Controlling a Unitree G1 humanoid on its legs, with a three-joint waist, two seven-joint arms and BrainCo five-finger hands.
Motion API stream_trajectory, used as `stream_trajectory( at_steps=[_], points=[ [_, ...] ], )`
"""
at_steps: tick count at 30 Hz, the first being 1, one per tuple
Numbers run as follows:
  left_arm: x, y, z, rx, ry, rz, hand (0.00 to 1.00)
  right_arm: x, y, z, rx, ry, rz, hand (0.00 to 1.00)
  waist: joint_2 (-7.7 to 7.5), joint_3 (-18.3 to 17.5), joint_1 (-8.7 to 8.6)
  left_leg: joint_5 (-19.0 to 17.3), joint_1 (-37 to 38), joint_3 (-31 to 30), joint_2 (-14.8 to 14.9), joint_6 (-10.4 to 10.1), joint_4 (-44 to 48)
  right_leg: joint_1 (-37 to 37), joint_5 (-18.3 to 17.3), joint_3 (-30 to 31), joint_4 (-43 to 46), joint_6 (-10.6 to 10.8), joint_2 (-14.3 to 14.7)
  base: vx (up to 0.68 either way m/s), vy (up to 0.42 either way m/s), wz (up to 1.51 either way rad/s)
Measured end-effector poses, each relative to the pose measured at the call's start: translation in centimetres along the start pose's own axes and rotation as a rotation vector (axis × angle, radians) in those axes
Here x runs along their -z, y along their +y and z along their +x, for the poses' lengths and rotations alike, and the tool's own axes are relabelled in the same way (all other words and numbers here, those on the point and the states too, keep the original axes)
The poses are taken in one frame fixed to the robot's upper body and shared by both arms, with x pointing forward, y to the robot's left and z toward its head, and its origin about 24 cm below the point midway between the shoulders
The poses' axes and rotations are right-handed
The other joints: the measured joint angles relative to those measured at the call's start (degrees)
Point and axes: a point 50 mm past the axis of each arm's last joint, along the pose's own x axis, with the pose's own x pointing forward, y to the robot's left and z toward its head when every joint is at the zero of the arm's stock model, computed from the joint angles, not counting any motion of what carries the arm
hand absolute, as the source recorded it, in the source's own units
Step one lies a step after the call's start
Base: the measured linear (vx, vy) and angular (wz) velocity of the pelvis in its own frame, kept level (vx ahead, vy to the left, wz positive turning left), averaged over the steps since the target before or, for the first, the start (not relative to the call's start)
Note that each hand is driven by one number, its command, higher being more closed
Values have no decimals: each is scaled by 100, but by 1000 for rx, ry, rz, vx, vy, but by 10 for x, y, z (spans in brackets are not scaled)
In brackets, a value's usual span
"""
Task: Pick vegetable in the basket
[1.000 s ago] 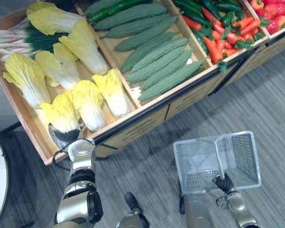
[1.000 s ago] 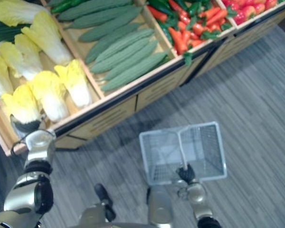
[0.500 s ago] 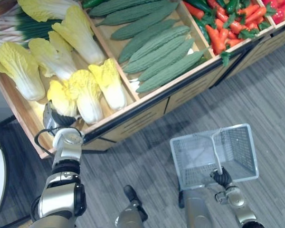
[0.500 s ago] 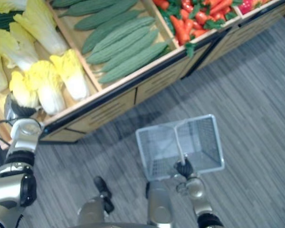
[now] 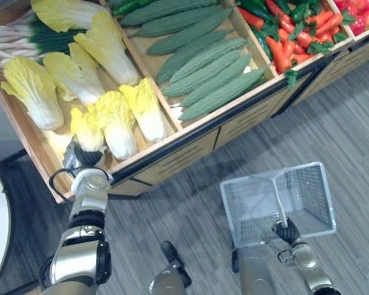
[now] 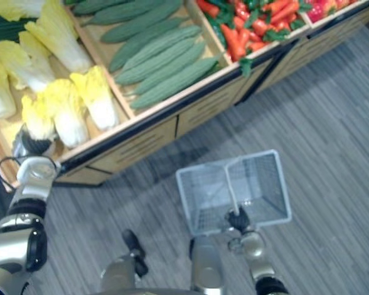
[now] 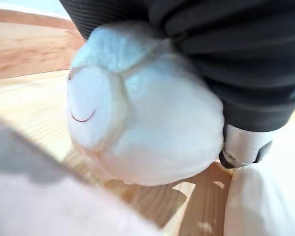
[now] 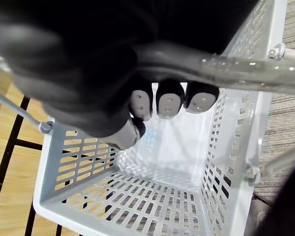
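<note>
The right robot hand [image 8: 88, 88] is curling its dark-tipped fingers [image 8: 170, 101] around the metal handle [image 8: 236, 66]; the grey perforated basket [image 8: 83, 162] is hanging beneath it.

The left arm reaches straight forward from the lower left. The left hand [image 5: 81, 157] is wrapped over the white base of a Chinese cabbage [image 7: 137, 128], dark cover on top, one finger [image 7: 240, 150] curled down its side. The right arm is bent close to the body. The right hand [image 5: 288, 233] has its fingers [image 8: 169, 98] hooked over a basket handle [image 8: 241, 68], thumb tucked beneath them.
</note>
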Motion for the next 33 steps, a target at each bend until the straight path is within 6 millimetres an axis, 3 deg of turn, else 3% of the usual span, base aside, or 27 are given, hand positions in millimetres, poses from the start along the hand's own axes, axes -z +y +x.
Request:
stream_trajectory(
  at_steps=[9,14,19,23,29,33],
  points=[
    [19,-9,-16,-108,174,-291,100,8,-1,-2,10,37,8,100,34,-18,-24,1,112,-190,0,1,-1,248,-13,-189,-54,9,-28,26,-4,9],
    [19,-12,-28,-163,204,-428,100,15,-6,-4,39,73,29,100,73,-44,-137,1,200,-438,-25,1,4,482,-58,-403,-66,21,-97,47,8,20],
    [23,-17,-46,-198,233,-499,100,28,-11,-11,66,121,48,100,191,-230,-132,1,204,-623,-42,1,10,597,-113,-593,-41,17,-145,23,8,19],
    [26,-13,-62,-228,209,-523,100,42,-13,-17,81,190,66,100,300,-575,-113,2,204,-771,-45,3,12,661,-201,-711,19,36,-173,-1,-1,17],
    [7,6,-67,-315,92,-544,100,58,-17,-29,108,254,87,100,398,-878,-102,14,213,-956,-46,24,0,763,-226,-824,23,40,-191,-46,-3,13],
    [-17,15,-75,-317,-73,-494,100,76,-21,-40,141,332,122,100,406,-1186,-102,60,242,-1031,-59,59,-82,797,-225,-856,38,41,-198,-41,3,7]
  ],
)
